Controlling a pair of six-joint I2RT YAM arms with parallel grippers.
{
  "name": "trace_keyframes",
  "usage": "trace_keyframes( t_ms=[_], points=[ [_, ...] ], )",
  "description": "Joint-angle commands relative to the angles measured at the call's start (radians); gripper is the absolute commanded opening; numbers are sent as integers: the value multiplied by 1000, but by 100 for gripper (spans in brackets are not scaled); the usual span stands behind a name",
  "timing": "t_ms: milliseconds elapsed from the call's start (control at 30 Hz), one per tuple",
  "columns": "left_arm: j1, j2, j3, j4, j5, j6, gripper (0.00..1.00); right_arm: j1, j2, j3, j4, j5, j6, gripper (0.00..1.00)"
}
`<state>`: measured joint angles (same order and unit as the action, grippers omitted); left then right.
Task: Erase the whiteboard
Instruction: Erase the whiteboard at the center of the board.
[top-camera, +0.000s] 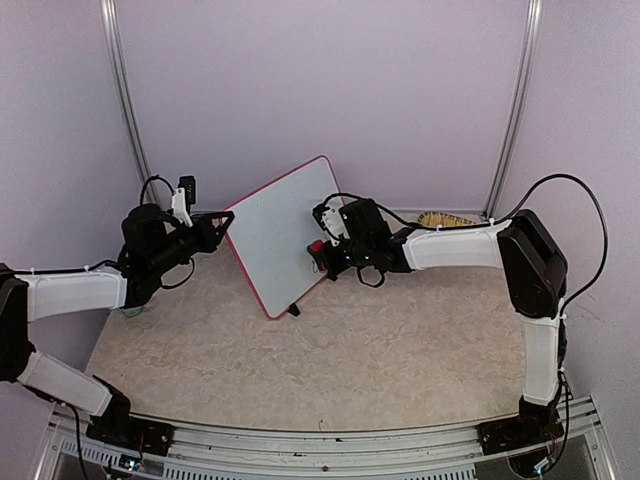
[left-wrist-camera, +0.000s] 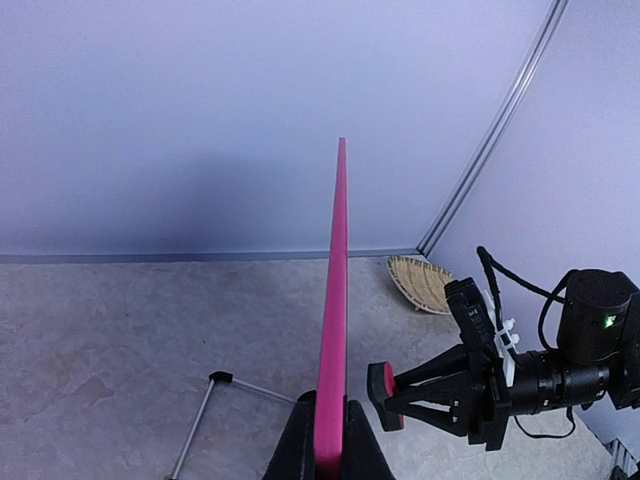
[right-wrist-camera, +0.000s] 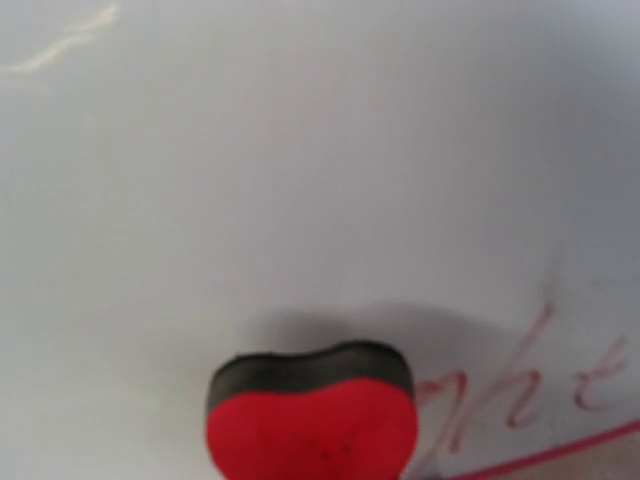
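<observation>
Right wrist view puts the job in front of you: the red heart-shaped eraser (right-wrist-camera: 312, 425), black felt forward, sits over the face of the whiteboard (right-wrist-camera: 300, 150). Red marker writing (right-wrist-camera: 520, 390) lies just to its right, close to the pink frame (right-wrist-camera: 560, 458). The rest of the face seen there looks clean, so I judge you are on the last strokes of the wipe. The right gripper (left-wrist-camera: 398, 397) is closed on the eraser. The left gripper (left-wrist-camera: 330, 440) is clamped on the frame's edge, holding the board on edge toward the back of the table (top-camera: 350, 350), between the two arms, its wire stand (left-wrist-camera: 221, 378) out behind. From the left wrist, a thin gap seems to show between felt and board, so contact is doubtful. Your next move, I'd say, calls for pressing the felt flat to the face and sweeping sideways across the writing toward the frame. Use light force, so the board does not twist in the left jaws or tip backward.
</observation>
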<state>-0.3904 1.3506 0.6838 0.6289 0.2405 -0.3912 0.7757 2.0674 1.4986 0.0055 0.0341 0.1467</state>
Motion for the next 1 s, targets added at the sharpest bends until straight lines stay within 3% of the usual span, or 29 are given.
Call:
trace_keyframes(
  t_ms=[0,400,567,967],
  points=[
    [-18,-45,-41,-167,-79,-12,0,-3,-64,-42,34,-32,-7,11],
    [-145,-205,-145,-81,-246,74,0,7,-98,-98,56,-47,-25,11],
    [-169,-248,-186,-22,-245,114,0,8,-99,-108,61,-48,-25,11],
    [-207,-326,-203,-136,-338,28,0,34,-128,-113,69,-81,-65,11]
  ],
)
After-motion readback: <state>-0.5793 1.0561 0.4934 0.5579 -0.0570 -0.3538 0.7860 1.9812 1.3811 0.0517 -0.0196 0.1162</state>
